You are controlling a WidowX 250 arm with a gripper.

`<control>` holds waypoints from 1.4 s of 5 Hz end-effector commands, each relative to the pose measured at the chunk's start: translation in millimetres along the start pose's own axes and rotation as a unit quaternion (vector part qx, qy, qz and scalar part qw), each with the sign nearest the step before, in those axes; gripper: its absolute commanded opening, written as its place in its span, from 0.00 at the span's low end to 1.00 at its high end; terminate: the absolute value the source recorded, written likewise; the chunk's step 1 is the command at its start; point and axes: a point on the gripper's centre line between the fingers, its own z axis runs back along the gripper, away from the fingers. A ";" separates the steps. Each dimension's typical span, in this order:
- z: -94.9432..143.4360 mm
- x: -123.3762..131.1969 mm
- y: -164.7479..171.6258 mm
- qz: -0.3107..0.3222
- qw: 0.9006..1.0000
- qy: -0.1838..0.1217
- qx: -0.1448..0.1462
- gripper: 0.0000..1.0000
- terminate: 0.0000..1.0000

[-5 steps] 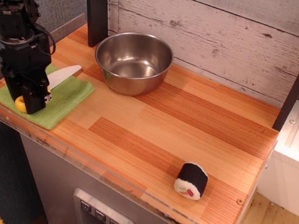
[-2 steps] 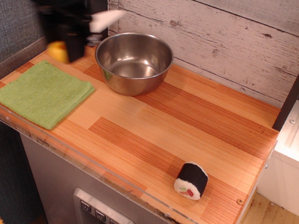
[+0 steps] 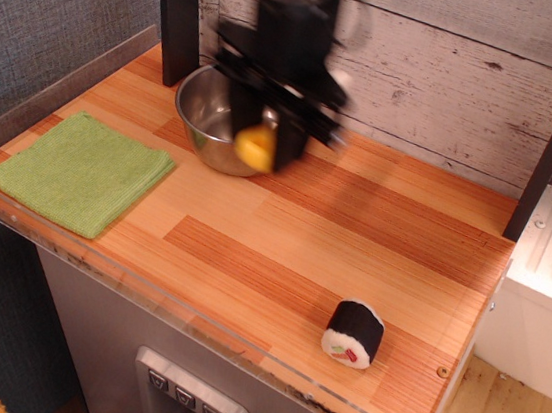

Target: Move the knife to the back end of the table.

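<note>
Carrying the knife (image 3: 254, 147) clamped in my hand (image 3: 276, 138) above the desk (image 3: 353, 236); setting down at the far edge remains.

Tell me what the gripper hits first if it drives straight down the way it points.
Probably the table just right of the bowl; the gripper, holding the knife, is blurred, so depth is uncertain.

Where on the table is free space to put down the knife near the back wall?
Bare wood runs along the back edge of the table, right of the steel bowl, up to the dark post. The back-left corner is crowded by that bowl. The gripper carries the knife there. Green cloth and sushi roll sit nearer the front.
</note>
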 end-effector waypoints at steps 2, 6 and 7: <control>-65.3 47.9 -54.2 -0.032 0.999 0.002 0.009 0.00 0.00; -48.5 63.3 -60.8 -0.036 0.998 -0.053 -0.024 1.00 0.00; -14.7 61.2 -50.6 -0.027 0.996 -0.078 -0.032 1.00 0.00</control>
